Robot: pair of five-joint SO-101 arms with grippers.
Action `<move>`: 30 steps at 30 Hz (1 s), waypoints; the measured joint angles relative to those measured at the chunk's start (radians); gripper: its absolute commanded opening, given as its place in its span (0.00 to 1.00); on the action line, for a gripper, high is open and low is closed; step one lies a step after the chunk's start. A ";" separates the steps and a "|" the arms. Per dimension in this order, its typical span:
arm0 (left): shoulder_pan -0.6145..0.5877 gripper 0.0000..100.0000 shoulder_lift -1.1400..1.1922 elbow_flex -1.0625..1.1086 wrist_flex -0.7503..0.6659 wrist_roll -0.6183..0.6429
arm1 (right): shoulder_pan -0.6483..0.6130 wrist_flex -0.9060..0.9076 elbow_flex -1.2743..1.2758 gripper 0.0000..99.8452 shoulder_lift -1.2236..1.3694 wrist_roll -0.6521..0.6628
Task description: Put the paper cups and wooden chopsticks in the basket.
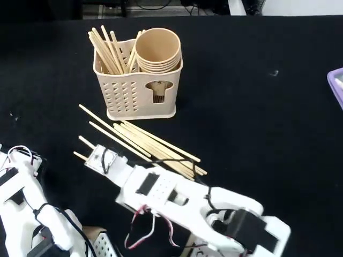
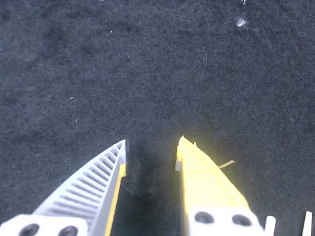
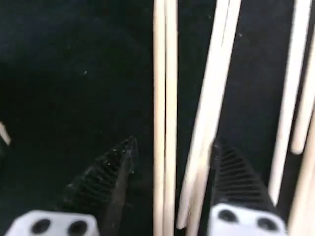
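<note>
Black cloth table (image 1: 257,118); purple object (image 1: 336,85) at edge; cables (image 1: 161,5) behind.

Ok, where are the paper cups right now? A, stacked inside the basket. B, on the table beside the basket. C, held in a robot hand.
A: the cups sit stacked inside the basket, next to some chopsticks standing in it.

Black cloth-covered table (image 1: 257,118), with a purple container (image 1: 336,85) at its right edge.
</note>
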 measured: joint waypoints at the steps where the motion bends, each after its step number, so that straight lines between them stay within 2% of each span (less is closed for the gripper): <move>1: 0.000 0.17 0.000 0.000 0.000 0.000 | 0.002 0.005 -0.018 0.07 0.018 0.000; 3: 0.000 0.17 0.000 0.000 0.000 0.000 | 0.005 0.028 -0.055 0.01 0.043 0.014; 7: 0.000 0.17 0.000 0.000 0.000 0.000 | -0.002 0.064 -0.098 0.01 0.061 0.091; 11: 0.000 0.17 0.000 0.000 0.000 0.000 | 0.080 0.106 -0.120 0.01 0.058 0.109; 16: 0.000 0.17 0.000 0.000 0.000 0.000 | 0.196 0.186 -0.127 0.01 -0.072 0.123; 23: 0.000 0.17 0.000 0.000 0.000 0.000 | 0.253 0.261 -0.127 0.01 -0.238 0.212; 30: 0.000 0.17 0.000 0.000 0.000 0.000 | 0.255 0.227 -0.069 0.16 -0.157 0.219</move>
